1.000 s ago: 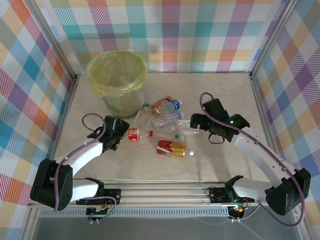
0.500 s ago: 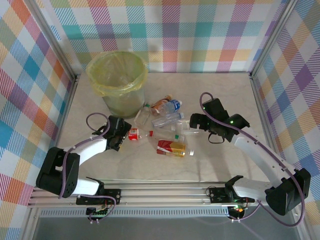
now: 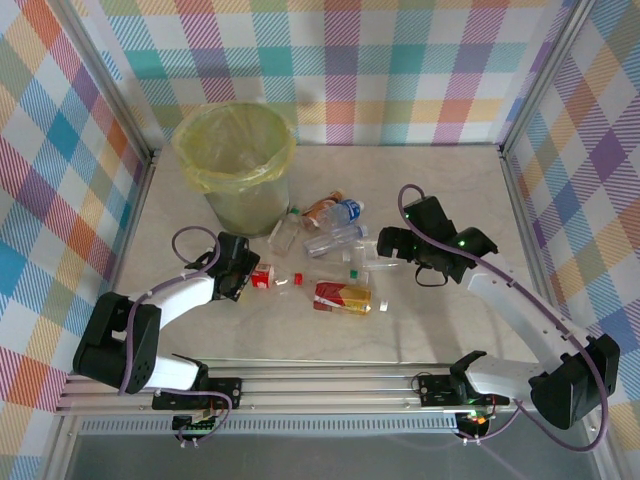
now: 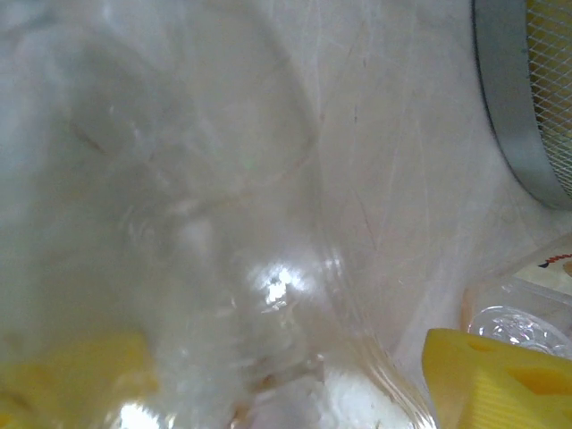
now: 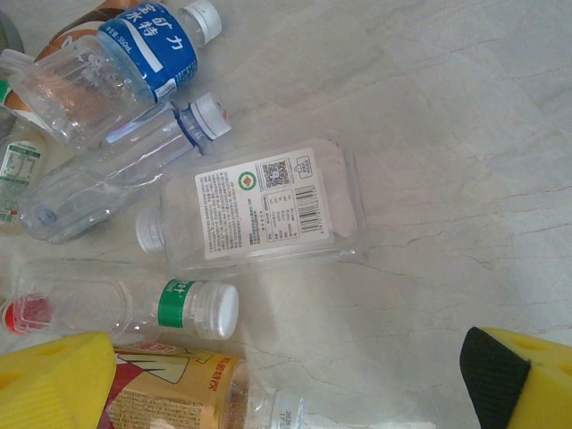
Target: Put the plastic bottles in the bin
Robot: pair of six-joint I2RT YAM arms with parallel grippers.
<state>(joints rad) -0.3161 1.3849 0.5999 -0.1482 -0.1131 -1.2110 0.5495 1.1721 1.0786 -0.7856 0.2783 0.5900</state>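
Narrowed the left claw (image 3: pixel 245 278) around the red-labelled bottle (image 3: pixel 263 277), nudging it nearer; cannot tell whether clamped yet. Kept right claw (image 3: pixel 388 245) spread apart. Ready soon for the bin (image 3: pixel 245 200).

Pale marbled table (image 3: pixel 450 180), plaid walls (image 3: pixel 400 70), aluminium rail (image 3: pixel 330 383)

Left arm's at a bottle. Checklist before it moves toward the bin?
1. Red-labelled bottle between the left gripper fingers: ok, clear plastic sits between them in the wrist view.
2. Grip closed firmly: cannot tell.
3. Bin upright, bag mouth open: ok.
4. Right gripper open, holding nothing: ok.
5. Right arm apart from the left's route to the bin: ok.
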